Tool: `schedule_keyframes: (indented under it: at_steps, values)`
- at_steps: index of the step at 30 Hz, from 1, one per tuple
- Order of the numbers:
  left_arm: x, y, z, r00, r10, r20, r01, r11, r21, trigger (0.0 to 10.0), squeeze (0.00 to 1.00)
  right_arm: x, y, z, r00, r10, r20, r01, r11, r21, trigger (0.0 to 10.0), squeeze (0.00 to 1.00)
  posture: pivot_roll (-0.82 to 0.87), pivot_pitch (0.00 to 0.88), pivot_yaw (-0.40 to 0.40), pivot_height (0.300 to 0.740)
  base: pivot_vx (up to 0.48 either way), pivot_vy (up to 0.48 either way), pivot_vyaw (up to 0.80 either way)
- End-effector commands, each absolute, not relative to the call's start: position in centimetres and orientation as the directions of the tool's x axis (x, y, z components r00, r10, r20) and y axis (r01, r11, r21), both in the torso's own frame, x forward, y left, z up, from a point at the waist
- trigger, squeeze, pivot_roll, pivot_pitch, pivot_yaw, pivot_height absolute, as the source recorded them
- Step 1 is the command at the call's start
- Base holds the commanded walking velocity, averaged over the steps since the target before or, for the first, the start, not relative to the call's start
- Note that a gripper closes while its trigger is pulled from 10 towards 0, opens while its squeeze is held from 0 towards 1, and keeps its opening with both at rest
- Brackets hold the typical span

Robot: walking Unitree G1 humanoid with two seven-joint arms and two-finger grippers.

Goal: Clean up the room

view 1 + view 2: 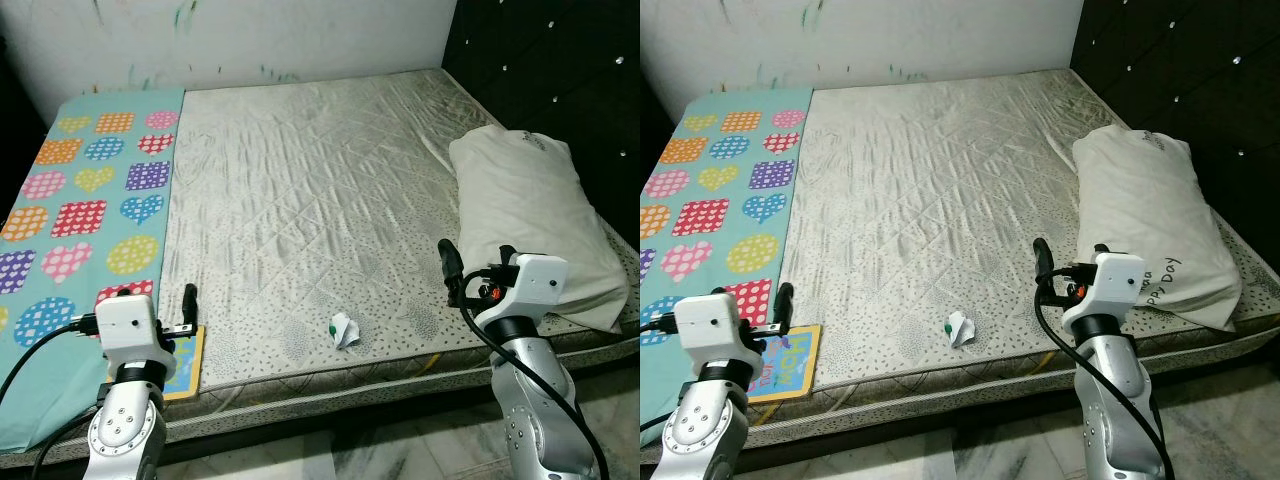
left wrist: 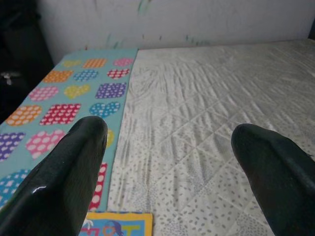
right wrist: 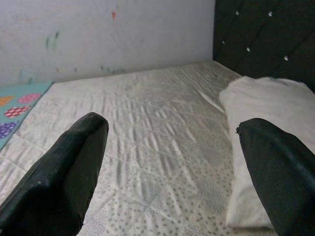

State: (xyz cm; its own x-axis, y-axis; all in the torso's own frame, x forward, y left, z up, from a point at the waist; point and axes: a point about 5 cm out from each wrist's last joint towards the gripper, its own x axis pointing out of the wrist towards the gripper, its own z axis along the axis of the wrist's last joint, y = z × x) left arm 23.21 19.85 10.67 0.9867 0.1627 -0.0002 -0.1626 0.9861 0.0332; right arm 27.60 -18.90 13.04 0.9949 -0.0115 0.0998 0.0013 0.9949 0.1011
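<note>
A small crumpled white scrap with a green spot (image 1: 345,329) lies on the grey quilted mattress (image 1: 300,200) near its front edge, between my two arms. A flat colourful booklet (image 1: 186,362) rests at the front left edge, just below my left gripper (image 2: 170,129), which is open and holds nothing. My right gripper (image 3: 172,123) hovers open over the front right part of the mattress, close to a white pillow (image 1: 530,210). The scrap sits left of and slightly nearer than the right gripper.
A teal blanket with dotted hearts (image 1: 90,190) covers the bed's left side. A dark tufted headboard (image 1: 560,70) rises on the right and a marked white wall (image 1: 250,40) stands behind. Pale marble floor (image 1: 400,455) shows below the bed edge.
</note>
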Motion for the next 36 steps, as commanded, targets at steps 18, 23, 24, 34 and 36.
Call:
schedule_keyframes:
  at_steps: [18, 23, 24, 34, 36]
  values:
    - [22.9, 20.4, 10.0, 0.978, 0.204, -0.054, -0.196, 0.972, 0.129, 10.0, 0.0, 27.4, -19.0, 11.8, 0.999, -0.007, 0.041, 0.006, 1.0, 0.024, 10.0, 0.0, -0.14, 0.068, 0.012, 0.74, 0.0, 0.0, 0.0]
    - [23.0, 20.3, 9.9, 0.979, 0.194, -0.058, -0.186, 0.974, 0.132, 10.0, 0.0, 27.4, -18.9, 11.7, 0.999, -0.005, 0.042, 0.003, 0.999, 0.035, 10.0, 0.0, -0.13, 0.065, 0.013, 0.74, 0.0, 0.0, 0.0]
    - [23.0, 20.3, 9.9, 0.979, 0.194, -0.059, -0.185, 0.974, 0.131, 10.0, 0.0, 27.4, -18.8, 11.6, 0.999, -0.002, 0.037, 0.001, 0.999, 0.042, 10.0, 0.0, -0.13, 0.065, 0.013, 0.74, 0.0, 0.0, 0.0]
    - [23.0, 20.4, 9.7, 0.978, 0.199, -0.068, -0.19, 0.975, 0.117, 10.0, 0.0, 27.4, -18.4, 11.2, 1.0, 0.012, 0.016, -0.013, 0.999, 0.047, 10.0, 0.0, -0.13, 0.071, 0.014, 0.74, 0.0, 0.0, 0.0]
    - [23.0, 20.4, 9.7, 0.977, 0.203, -0.07, -0.194, 0.974, 0.113, 10.0, 0.0, 27.3, -18.3, 11.1, 1.0, 0.018, 0.018, -0.019, 0.999, 0.048, 10.0, 0.0, -0.14, 0.076, 0.014, 0.74, 0.0, 0.0, 0.0]
